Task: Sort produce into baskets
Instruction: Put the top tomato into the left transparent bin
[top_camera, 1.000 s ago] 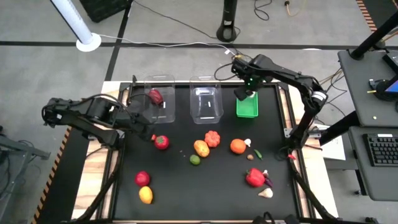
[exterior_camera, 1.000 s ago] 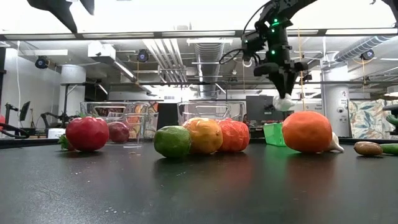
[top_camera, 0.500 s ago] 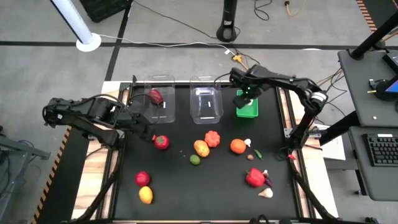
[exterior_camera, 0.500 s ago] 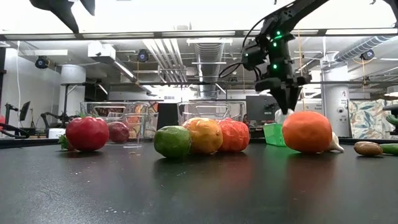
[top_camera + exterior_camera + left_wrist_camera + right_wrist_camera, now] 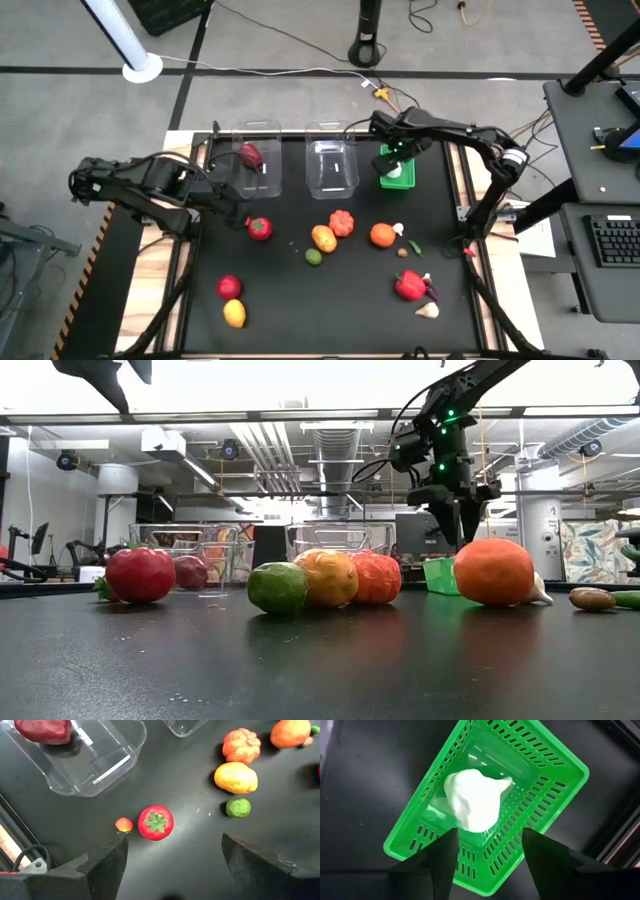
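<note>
Black tabletop (image 5: 330,300) from above: right gripper (image 5: 396,160) over green basket (image 5: 398,176), left gripper (image 5: 236,215) spread near tomato (image 5: 260,228). Right wrist: jaws parted, white garlic (image 5: 476,802) inside the basket. Risk: a lifting finger snags the mesh, tipping it.

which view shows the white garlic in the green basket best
The right wrist view: the garlic lies in plain sight inside the green basket, between the open right claw fingers. High view shows a small white spot. Low view hides it; left wrist view misses it.
</note>
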`<state>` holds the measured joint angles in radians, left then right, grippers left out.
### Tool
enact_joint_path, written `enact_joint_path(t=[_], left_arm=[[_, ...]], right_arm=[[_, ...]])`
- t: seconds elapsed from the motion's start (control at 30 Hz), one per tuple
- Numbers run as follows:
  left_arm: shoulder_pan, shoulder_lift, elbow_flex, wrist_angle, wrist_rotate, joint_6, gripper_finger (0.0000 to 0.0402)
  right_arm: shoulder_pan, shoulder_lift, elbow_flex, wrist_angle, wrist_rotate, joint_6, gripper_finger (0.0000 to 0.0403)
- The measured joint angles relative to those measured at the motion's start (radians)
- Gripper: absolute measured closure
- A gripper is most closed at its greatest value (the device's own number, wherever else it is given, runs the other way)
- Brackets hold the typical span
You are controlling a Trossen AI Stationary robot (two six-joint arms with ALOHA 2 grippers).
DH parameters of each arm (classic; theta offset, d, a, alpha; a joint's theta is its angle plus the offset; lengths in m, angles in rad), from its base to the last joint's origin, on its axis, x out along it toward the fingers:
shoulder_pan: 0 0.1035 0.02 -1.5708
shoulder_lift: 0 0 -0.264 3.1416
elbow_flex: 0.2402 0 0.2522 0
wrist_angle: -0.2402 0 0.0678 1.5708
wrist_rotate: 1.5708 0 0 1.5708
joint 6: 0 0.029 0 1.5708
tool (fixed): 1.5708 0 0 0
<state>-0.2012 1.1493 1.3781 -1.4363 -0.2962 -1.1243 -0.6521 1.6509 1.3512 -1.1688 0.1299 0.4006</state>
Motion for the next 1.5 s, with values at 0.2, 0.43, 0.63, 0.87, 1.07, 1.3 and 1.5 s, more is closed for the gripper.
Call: enact_joint_path(t=[0.2, 0.43, 0.63, 0.87, 1.07, 1.3, 1.5], left_arm=[[0.0, 0.071, -0.013, 0.018, 0.012, -0.008, 0.0099], [0.017, 0.19, -0.013, 0.045, 0.063, -0.01, 0.0099], [0.041, 0.251, -0.018, 0.109, 0.079, 0.053, 0.0099], [0.084, 0.216, -0.178, 0.301, 0.165, 0.111, 0.0099], [0.093, 0.17, -0.321, 0.398, 0.193, 0.05, 0.0099], [0.098, 0.198, -0.333, 0.371, 0.177, -0.045, 0.0099], [0.101, 0.211, -0.337, 0.372, 0.174, -0.037, 0.0099]], right_arm=[[0.0, -0.039, 0.004, 0.008, -0.003, 0.022, 0.0178], [0.0, -0.072, 0.004, 0.024, -0.009, 0.046, 0.0161], [0.0, -0.074, 0.004, 0.026, -0.026, 0.045, 0.0149], [0.0, -0.074, 0.004, 0.026, -0.029, 0.041, 0.0142], [0.0, -0.074, 0.004, 0.026, -0.028, 0.033, 0.0131], [0.0, -0.074, 0.004, 0.03, -0.028, 0.035, 0.0122], [0.0, -0.074, 0.004, 0.03, -0.033, 0.037, 0.0119]])
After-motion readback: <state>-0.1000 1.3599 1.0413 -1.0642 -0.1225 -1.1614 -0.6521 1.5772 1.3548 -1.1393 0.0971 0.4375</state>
